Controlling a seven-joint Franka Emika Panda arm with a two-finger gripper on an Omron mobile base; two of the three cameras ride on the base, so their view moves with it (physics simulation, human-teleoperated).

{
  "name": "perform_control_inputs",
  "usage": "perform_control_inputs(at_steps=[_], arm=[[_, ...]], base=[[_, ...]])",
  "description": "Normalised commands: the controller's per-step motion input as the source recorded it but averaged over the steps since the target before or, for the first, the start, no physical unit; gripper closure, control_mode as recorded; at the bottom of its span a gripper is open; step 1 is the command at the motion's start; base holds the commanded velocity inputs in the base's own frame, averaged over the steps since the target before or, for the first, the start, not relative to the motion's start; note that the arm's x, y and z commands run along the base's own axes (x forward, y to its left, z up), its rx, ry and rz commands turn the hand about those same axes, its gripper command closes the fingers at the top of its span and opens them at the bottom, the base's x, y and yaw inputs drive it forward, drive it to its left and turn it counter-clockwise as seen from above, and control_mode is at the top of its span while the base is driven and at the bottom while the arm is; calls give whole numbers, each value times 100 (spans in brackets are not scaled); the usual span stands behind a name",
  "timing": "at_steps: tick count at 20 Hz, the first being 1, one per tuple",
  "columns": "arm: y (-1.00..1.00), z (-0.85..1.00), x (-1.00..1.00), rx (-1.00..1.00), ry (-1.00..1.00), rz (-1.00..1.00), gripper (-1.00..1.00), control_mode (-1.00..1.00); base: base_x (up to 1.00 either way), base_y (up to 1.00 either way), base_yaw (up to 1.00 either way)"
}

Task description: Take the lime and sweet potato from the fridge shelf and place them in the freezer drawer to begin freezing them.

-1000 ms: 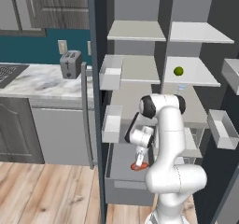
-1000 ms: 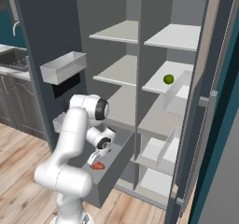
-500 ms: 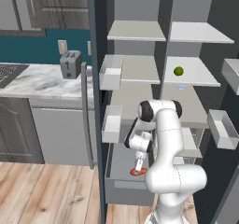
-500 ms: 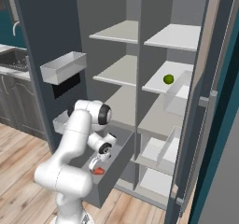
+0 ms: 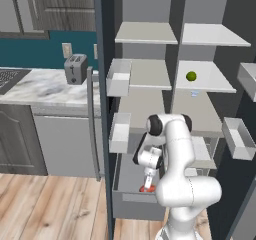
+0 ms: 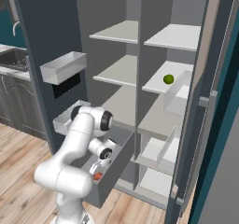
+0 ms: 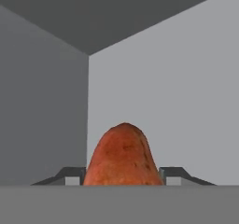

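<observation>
The orange-red sweet potato is clamped between my gripper's two dark fingertips, inside the grey walls of the freezer drawer. From the base views, my gripper reaches down into the pulled-out freezer drawer, with the sweet potato low inside it. The right base view has the sweet potato behind the freezer drawer front. The small green lime rests on the light-grey fridge shelf up to the right; the right base view shows the lime there too.
White bins hang left of the drawer, and another bin sits on the right door. A toaster stands on the marble counter. The open fridge door stands at the right.
My gripper has gone lower into the freezer drawer with the sweet potato still held. The lime has not moved.
</observation>
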Motion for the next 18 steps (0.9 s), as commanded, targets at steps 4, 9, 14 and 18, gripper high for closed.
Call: perform_control_inputs(at_steps=[4,9,14,18], arm=[[0,-36,-9,0,1,0,100,-100],[0,-30,-22,0,0,0,100,-100],[0,-26,-20,0,0,0,-100,-100],[2,-7,-6,0,0,0,-100,-100]], base=[[0,0,0],[0,0,0],[0,0,0],[0,0,0]])
